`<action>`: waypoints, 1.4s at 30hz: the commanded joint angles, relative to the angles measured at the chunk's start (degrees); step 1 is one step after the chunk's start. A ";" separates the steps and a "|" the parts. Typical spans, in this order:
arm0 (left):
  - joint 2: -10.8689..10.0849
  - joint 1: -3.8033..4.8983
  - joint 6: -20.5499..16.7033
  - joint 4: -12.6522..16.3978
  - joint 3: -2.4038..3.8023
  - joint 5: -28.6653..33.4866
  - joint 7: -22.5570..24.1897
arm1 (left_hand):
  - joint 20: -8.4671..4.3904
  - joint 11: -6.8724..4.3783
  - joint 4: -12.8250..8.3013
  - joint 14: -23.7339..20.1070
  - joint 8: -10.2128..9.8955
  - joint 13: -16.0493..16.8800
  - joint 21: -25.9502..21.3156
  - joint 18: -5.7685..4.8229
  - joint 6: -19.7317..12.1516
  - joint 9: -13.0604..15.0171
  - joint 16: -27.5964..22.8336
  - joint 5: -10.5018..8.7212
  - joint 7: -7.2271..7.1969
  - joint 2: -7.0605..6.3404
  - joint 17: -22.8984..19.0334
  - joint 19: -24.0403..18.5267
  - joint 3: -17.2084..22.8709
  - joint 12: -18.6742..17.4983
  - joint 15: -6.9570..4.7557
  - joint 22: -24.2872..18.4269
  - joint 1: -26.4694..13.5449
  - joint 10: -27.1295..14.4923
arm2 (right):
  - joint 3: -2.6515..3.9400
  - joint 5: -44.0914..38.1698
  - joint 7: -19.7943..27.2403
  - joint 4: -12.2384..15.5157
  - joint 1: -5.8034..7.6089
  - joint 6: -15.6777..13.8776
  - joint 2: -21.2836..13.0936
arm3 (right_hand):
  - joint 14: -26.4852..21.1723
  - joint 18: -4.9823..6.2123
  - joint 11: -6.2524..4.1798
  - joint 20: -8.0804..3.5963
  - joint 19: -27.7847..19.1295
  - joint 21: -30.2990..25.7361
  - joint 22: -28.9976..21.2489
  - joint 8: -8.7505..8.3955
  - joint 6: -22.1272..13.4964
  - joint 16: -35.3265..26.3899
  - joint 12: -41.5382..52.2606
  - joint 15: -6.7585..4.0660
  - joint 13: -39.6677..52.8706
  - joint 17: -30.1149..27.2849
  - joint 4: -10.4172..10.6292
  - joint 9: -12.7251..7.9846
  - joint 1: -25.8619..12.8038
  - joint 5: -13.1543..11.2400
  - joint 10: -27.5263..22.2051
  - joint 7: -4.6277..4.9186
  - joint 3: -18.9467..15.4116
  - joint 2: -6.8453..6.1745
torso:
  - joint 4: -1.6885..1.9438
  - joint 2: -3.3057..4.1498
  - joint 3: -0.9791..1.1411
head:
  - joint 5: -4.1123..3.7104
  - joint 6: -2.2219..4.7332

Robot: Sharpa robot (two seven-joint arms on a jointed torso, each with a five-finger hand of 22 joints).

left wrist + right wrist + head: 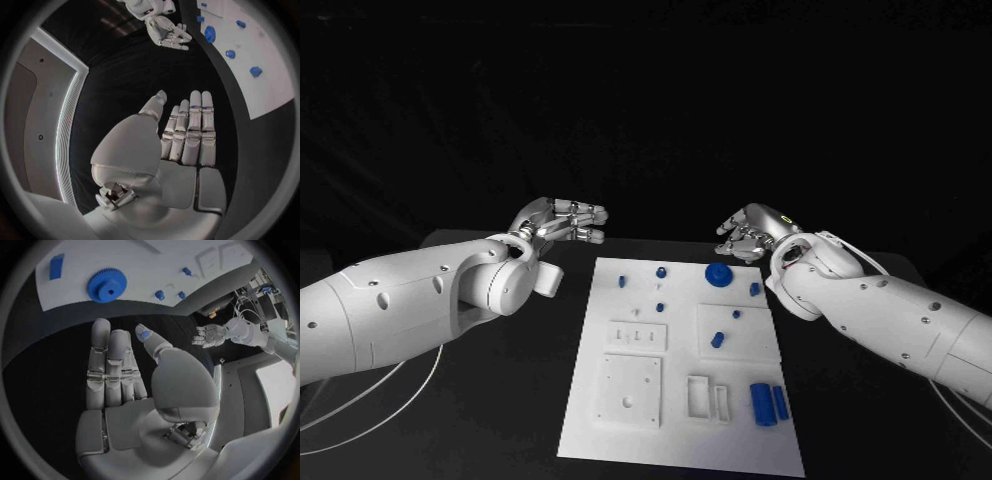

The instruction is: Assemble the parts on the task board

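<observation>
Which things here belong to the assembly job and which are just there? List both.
Job:
task board
blue gear
blue parts at the board's near right
small blue pieces mid-board
left hand, holding nothing
right hand, holding nothing

Just there:
black table

Head view: looks down on the counter (516, 400) and task board (678, 420).
Wrist views: sit close behind each palm; both share the blue gear (104, 285).
</observation>
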 commanded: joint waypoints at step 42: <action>0.73 -0.17 2.71 -1.97 -0.10 -0.40 0.48 | 0.13 -0.03 -0.26 0.35 -0.14 0.08 0.51 -0.34 -0.42 0.03 0.37 -0.33 0.12 0.34 0.00 0.24 -0.46 -0.23 -0.07 0.08 -0.23 -0.30 | 0.47 -2.45 0.21 -6.57 -2.20 9.66 3.27 | 1.92 -0.70 0.62 0.69 3.50 32.13 24.24 -0.18 -5.13 15.69 64.52 0.60 72.18 38.09 5.33 -0.22 1.11 3.68 -0.64 0.29 -8.36 0.70 | -0.47 0.06 0.71 | 0.23 -0.80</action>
